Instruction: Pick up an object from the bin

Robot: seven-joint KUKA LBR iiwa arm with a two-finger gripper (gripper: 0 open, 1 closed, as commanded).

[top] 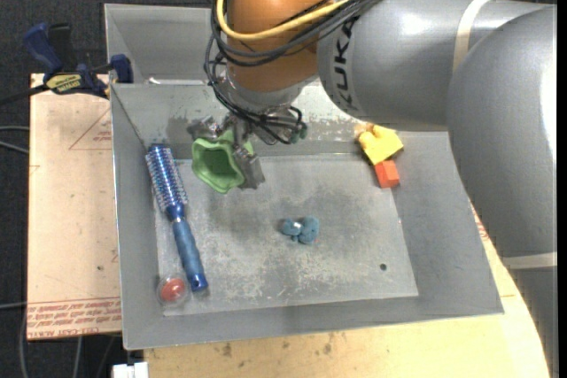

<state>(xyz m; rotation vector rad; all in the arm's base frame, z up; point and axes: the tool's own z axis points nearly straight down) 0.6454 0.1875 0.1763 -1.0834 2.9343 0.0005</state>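
Observation:
My gripper [232, 157] hangs over the back left part of the bin, under the orange wrist cover. A green cup-like plastic thing [216, 164] sits between its fingers, one finger [249, 165] pressing its right side. It seems held slightly above the bin floor. A blue hairbrush [174, 212] lies just left of it, running from the back left towards the front.
A small blue-grey toy [301, 230] lies in the middle of the bin. A yellow and orange block [381, 153] rests at the back right. A small red ball [171, 288] sits at the front left by the brush handle.

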